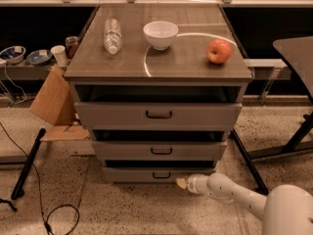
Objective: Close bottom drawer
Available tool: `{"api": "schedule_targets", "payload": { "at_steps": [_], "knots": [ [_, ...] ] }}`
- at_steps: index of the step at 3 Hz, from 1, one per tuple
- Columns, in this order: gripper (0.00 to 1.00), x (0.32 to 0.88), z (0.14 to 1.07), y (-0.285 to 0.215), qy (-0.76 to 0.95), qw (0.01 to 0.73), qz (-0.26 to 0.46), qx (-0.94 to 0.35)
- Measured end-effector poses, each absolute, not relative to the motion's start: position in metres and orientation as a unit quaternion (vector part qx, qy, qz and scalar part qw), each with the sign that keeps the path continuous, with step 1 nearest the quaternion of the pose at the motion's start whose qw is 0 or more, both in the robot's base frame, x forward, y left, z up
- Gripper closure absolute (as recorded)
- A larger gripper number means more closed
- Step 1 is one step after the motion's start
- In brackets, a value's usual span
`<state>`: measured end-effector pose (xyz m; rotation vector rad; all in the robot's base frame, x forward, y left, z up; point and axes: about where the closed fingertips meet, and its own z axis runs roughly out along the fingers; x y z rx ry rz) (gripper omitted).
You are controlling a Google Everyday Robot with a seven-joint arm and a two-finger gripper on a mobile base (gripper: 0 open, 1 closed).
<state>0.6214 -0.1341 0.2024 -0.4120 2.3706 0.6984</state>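
The bottom drawer is the lowest of three grey drawers in the cabinet, with a low flat front and a small black centre handle. Its front stands a little forward of the cabinet body, with a dark gap above it. My gripper comes in from the lower right on a white arm. Its pale tip lies against the lower right part of the bottom drawer's front, just right of the handle.
The middle drawer and top drawer also stand out slightly. On the cabinet top lie a plastic bottle, a white bowl and a red apple. Cardboard leans at left; table legs stand at right.
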Motion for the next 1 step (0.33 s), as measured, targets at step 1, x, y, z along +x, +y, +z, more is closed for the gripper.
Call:
{"api": "schedule_targets", "payload": {
  "at_steps": [1],
  "knots": [
    [1.00, 0.6181, 0.2023, -0.1366, 0.903, 0.298, 0.261, -0.168]
  ]
}}
